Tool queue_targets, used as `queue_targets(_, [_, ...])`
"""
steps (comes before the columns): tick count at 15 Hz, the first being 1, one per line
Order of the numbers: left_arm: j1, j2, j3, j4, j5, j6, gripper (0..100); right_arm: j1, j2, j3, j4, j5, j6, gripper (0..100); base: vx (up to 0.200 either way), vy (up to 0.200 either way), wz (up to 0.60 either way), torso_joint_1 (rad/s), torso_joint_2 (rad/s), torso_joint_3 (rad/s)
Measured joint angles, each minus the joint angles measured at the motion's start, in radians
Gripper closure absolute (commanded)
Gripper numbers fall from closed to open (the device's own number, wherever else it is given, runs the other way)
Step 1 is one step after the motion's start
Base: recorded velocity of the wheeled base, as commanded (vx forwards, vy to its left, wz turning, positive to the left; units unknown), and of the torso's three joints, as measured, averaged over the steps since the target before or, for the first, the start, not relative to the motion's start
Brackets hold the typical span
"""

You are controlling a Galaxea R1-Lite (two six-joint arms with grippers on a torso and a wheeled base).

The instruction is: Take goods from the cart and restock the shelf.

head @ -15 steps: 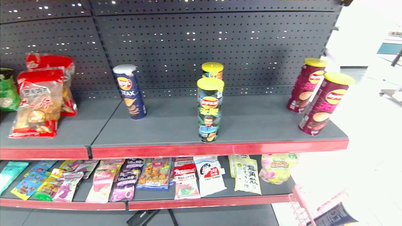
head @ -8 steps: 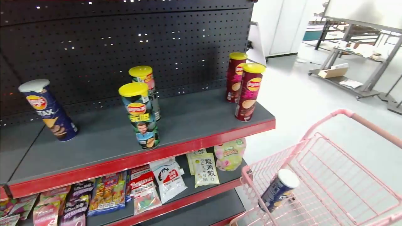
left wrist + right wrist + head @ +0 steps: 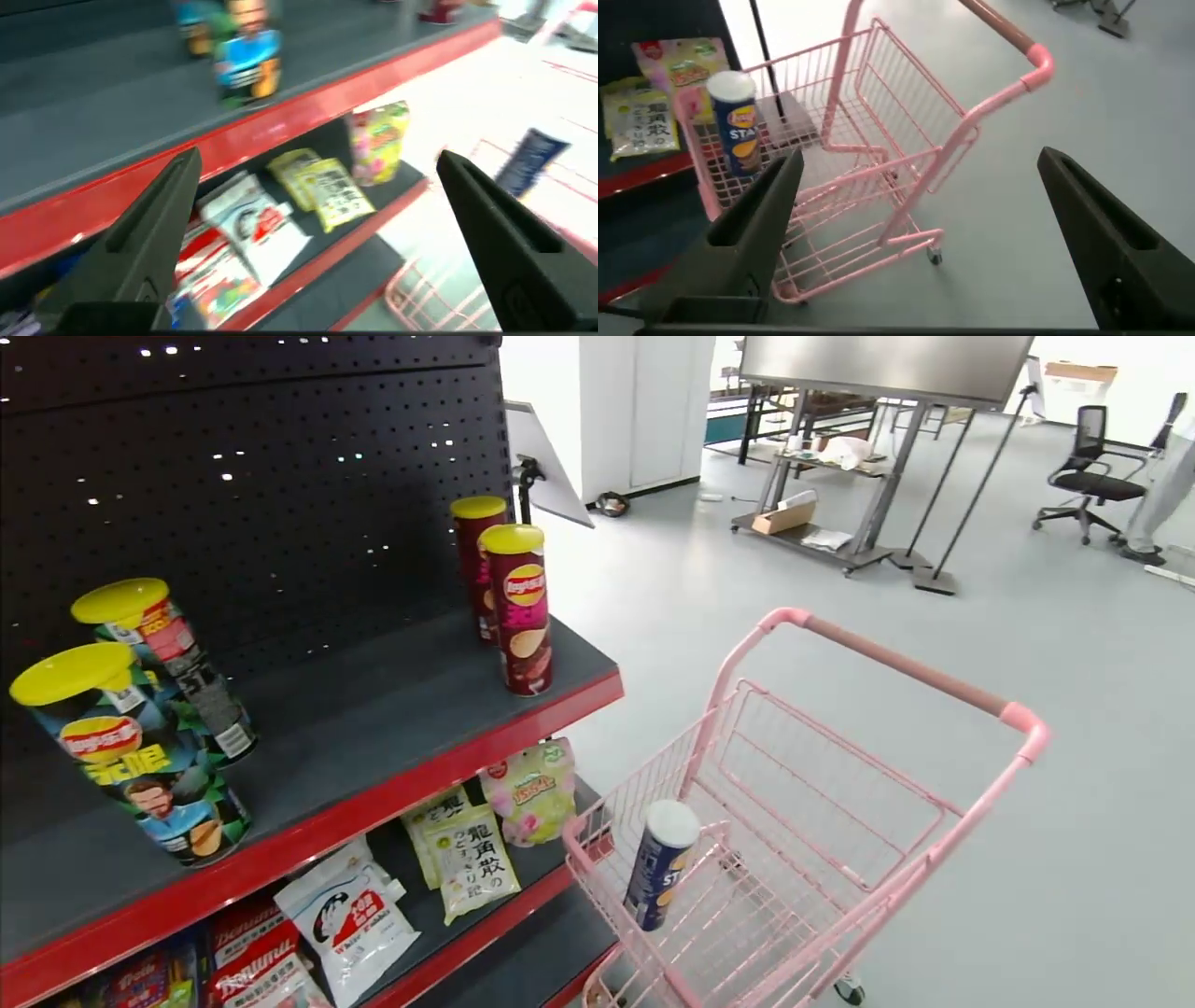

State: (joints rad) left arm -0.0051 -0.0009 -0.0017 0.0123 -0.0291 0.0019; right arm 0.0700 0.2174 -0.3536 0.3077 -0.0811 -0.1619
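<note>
Blue can with white lid, standing a little tilted inside the pink cart, at the wire end nearest the shelf. Ahead of the right jaws and below them, well apart, close to the line of one dark finger and untouched. Also beyond the left jaws, far off past the shelf corner.

Right arm: wrist held above the floor, jaws pointing down and forward at the cart. Jaws spread wide, nothing between them, nothing touched. Cart basket and pink handle framed in the gap between the two fingers, bare grey floor all around the cart.

Left arm: wrist held before the shelf front, jaws pointing at the red front edge of the upper board. Also spread wide, holding nothing, touching nothing. Within the gap, well apart: the red edge, and on the lower board under it a white bag, a yellow-green bag and a pale pouch.

Upper board: two green-blue cans with yellow lids close to the front edge, two maroon cans at the end corner nearest the cart. Between the two groups a bare dark stretch of board. Cart standing just beside the shelf end.
</note>
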Motion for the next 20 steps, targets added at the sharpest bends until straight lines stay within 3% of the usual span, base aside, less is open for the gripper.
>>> queue_targets(4, [0.000, 0.000, 0.000, -0.001, 0.000, 0.000, 0, -0.003, -0.027, 0.031, -0.003, 0.000, -0.020, 0, 0.000, 0.000, 0.00, -0.041, 0.09, 0.052])
queue_targets(20, [0.000, 0.000, 0.000, 0.000, 0.000, 0.000, 0, -0.001, -0.072, 0.087, 0.000, 0.000, -0.019, 0, 0.000, 0.000, 0.00, -0.148, 0.39, 0.228])
